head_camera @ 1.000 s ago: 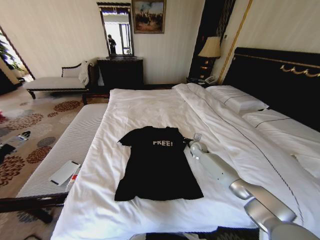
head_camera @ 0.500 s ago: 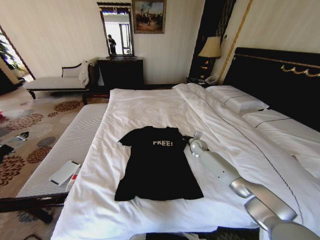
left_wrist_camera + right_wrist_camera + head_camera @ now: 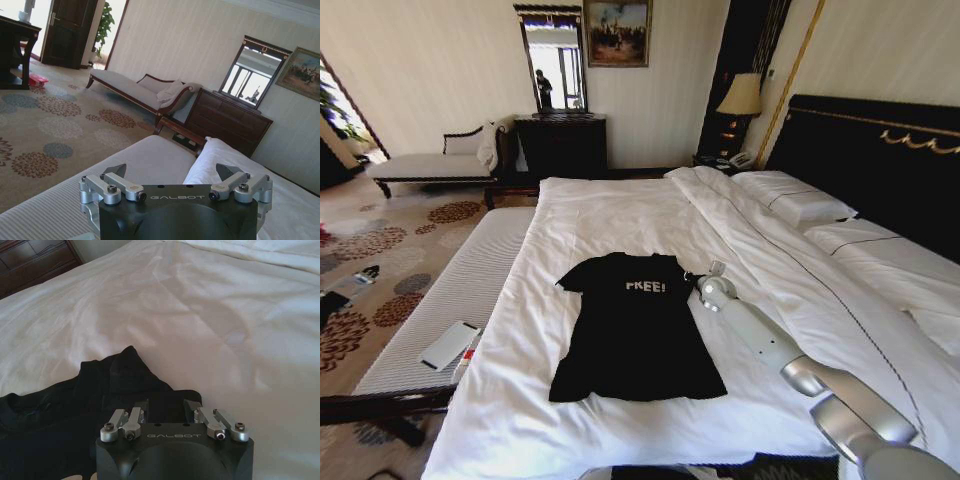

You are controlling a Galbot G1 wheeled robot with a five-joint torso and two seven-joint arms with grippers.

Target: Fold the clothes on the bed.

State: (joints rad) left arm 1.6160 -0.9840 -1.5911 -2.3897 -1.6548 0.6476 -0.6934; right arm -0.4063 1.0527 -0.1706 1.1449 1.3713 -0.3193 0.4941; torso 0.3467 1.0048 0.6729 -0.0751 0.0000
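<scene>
Right tool [image 3: 166,410] edged slightly up the bed [image 3: 620,215], fingers spread at T-shirt [image 3: 634,330] sleeve, left tool [image 3: 175,175] spread wide.

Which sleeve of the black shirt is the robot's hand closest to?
The sleeve on the robot's right side, toward the pillows. The right gripper is beside it; the other sleeve lies across the T-shirt, far from it.

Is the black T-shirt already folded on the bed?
No, the black T-shirt lies spread flat on the bed, with both sleeves out and its white lettering showing.
</scene>
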